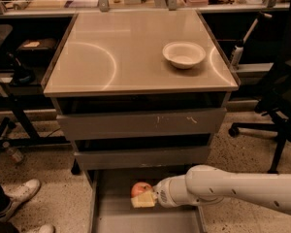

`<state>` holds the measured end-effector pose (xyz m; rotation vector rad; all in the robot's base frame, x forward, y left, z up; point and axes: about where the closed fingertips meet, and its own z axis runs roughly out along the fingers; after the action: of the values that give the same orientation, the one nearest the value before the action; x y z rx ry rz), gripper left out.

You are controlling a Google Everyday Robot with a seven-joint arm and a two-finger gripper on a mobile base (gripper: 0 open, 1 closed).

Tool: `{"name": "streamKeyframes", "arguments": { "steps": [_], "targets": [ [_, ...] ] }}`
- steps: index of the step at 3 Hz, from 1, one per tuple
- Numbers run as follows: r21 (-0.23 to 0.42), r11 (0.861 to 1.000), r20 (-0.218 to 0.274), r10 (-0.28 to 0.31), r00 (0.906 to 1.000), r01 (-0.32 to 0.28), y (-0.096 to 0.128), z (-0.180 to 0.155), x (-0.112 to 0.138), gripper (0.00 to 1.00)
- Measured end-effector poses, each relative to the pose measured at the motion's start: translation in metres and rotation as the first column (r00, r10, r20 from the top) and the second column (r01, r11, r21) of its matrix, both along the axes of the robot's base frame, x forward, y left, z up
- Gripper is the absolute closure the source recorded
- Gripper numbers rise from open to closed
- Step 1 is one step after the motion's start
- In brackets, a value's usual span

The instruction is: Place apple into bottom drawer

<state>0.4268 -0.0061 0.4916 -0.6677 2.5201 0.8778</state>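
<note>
Red apple (141,188) is clamped between the fingers of the gripper (143,198), which reaches in from the right; drawer (131,221) floor lies directly beneath, close.

One camera, high and in front, looks steeply down at the desk (136,47). The end effector (143,198) sits low in frame, the desk top beyond and above it.

Hand (144,200) low, tight around apple (141,189)
</note>
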Motion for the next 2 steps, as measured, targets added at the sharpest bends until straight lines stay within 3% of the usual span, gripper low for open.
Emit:
{"name": "streamKeyframes", "arguments": {
  "steps": [1, 2],
  "targets": [
    [-0.004, 1.0, 0.015, -0.029, 0.9995, 0.029, 0.004, -0.026, 0.005, 1.0],
    [0.028, 0.992, 0.038, -0.123, 0.9917, 0.122, 0.005, -0.077, 0.02, 1.0]
  ]
}}
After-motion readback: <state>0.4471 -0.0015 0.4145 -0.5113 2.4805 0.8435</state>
